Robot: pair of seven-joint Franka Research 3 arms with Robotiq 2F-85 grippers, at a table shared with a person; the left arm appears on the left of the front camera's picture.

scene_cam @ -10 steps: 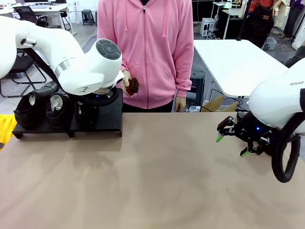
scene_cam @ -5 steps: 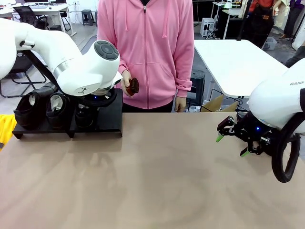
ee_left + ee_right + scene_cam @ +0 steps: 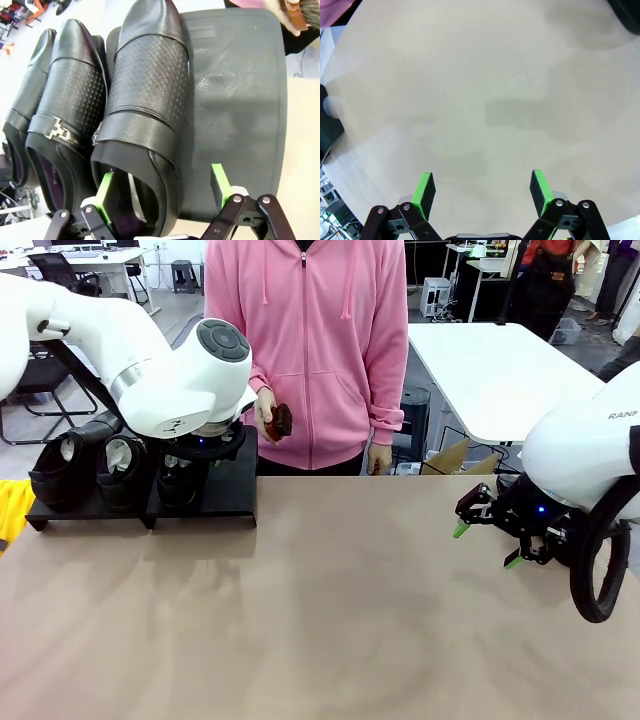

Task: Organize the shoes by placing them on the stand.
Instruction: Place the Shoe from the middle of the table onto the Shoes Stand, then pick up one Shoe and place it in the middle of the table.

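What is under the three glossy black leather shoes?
Two low matte black flat platforms, side by side. The glossy black perforated leather shoe nearest the left claw leaves half its platform bare. The surface beneath the soles is covered.

left hand (image 3: 162, 186): jaws apart over nearest heel | shoes (image 3: 145, 90): three abreast on stand (image 3: 235, 100)

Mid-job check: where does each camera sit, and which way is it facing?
Front: fixed between the arms, facing across the table at the person; left arm over the stand, right arm at right.
Left wrist: on the left arm, looking down its open left pincer at three shoes on the stand.
Right wrist: on the right arm, looking down its open right pincer at bare table.
Shared: front and left wrist both show the shoes and stand.
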